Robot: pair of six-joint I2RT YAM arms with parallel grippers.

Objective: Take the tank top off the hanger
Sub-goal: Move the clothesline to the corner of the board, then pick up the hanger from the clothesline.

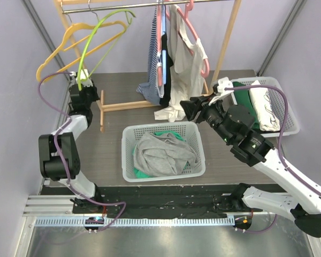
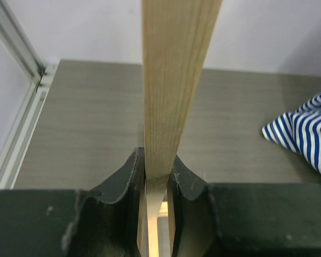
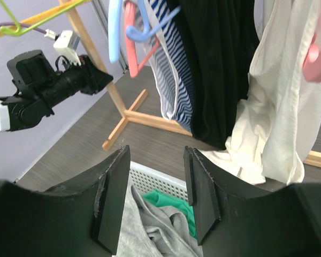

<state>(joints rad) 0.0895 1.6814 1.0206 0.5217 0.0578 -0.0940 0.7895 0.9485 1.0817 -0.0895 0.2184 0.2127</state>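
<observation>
The white tank top (image 1: 193, 67) hangs on a pink hanger (image 1: 205, 63) at the right end of the wooden rack, its hem pooled on the table. In the right wrist view the tank top (image 3: 281, 107) and pink hanger (image 3: 316, 59) are ahead to the right. My right gripper (image 1: 191, 108) (image 3: 156, 160) is open and empty, just in front of the hem and above the basket. My left gripper (image 1: 81, 88) (image 2: 156, 168) is shut on the rack's left wooden post (image 2: 174, 80).
A striped garment (image 1: 151, 75) and a black one (image 1: 168, 64) hang left of the tank top. Bare yellow (image 1: 69, 37) and green (image 1: 104, 27) hangers hang at the left. A white basket (image 1: 160, 127) holds grey and green clothes. A tray (image 1: 289, 110) with folded cloth sits at the right.
</observation>
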